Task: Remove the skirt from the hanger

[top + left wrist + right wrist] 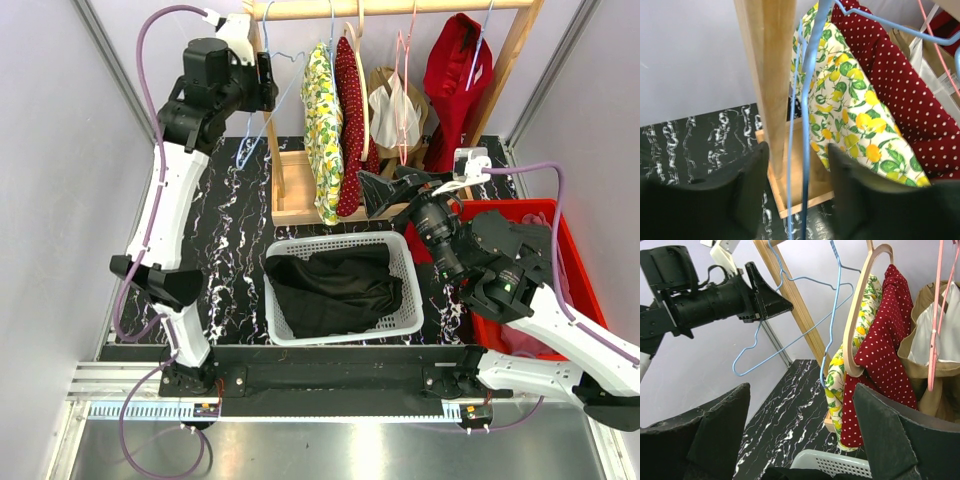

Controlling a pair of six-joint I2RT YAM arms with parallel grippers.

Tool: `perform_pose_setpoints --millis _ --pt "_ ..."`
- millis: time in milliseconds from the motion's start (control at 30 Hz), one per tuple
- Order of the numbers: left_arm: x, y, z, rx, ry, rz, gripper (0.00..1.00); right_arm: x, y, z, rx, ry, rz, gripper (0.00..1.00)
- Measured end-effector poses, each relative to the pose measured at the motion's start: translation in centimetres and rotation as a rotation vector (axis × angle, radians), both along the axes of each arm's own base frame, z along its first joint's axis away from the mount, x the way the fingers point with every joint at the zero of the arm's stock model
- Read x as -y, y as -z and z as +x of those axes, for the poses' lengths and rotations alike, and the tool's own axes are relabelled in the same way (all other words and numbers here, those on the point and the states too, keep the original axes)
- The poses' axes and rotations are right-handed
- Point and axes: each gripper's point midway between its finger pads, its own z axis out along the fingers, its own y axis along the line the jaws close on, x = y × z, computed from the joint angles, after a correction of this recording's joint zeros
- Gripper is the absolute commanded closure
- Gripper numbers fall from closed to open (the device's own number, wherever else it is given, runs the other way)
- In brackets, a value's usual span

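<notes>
Nearest me, the white basket (409, 288) on the black marbled bench (235, 230) holds the crumpled black skirt (335, 285), with a red bin (575, 280) just to its right. My left claw (797, 150) stands part open and grips nothing, its fingers either side of the bare blue hanger (812, 110) beside the rack's wooden post (765, 75). My right claw (800, 390) gapes wide and empty near the hung clothes, grey walls close around.

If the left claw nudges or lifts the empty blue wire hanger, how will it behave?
The blue wire hanger is thin bare wire, so probably very light and slightly springy. Hanging only by its hook from the wooden rail, it would likely swing or slide when pushed. Smooth wire may slip in the left claw.
</notes>
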Motion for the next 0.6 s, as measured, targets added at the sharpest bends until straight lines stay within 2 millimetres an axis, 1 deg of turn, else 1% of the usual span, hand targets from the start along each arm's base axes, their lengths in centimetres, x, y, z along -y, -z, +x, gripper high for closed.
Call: perform_pose_setpoints --millis 133,167,233,333,400,433,500,567,600 --pt "-0.7 -1.2 -1.5 0.014 -0.009 -0.002 0.31 -0.1 0.2 0.0 -0.009 -0.002 -0.001 0.08" --pt "-0.9 -1.9 -2.0 0.027 -0.009 -0.003 0.31 -0.1 0.3 0.0 -0.011 -0.003 -0.003 0.08" --pt "-1.2 -2.9 -3.2 0.054 -0.01 -0.002 0.34 -0.1 0.5 0.0 -0.016 -0.003 -0.009 0.08" --pt "-1.7 -5.3 -5.5 0.119 -0.015 -0.006 0.36 -0.1 0.7 0.0 -0.021 -0.003 -0.013 0.07" --pt "-1.3 -7.3 -7.1 0.174 -0.002 -0.017 0.37 -0.1 0.8 0.0 -0.023 -0.003 -0.015 0.08" --pt "-0.6 -8.6 -8.1 0.21 0.018 -0.028 0.38 -0.2 0.9 0.0 -0.025 -0.003 -0.017 0.08" --pt "1.2 -10.5 -9.9 0.261 0.07 -0.049 0.4 -0.2 1.2 0.1 -0.029 -0.003 -0.024 0.08" --pt "3.2 -11.4 -11.1 0.289 0.125 -0.059 0.4 -0.3 1.6 0.2 -0.035 -0.002 -0.029 0.08" --pt "4.9 -11.5 -11.7 0.296 0.162 -0.062 0.4 -0.3 1.8 0.2 -0.039 -0.002 -0.034 0.08"
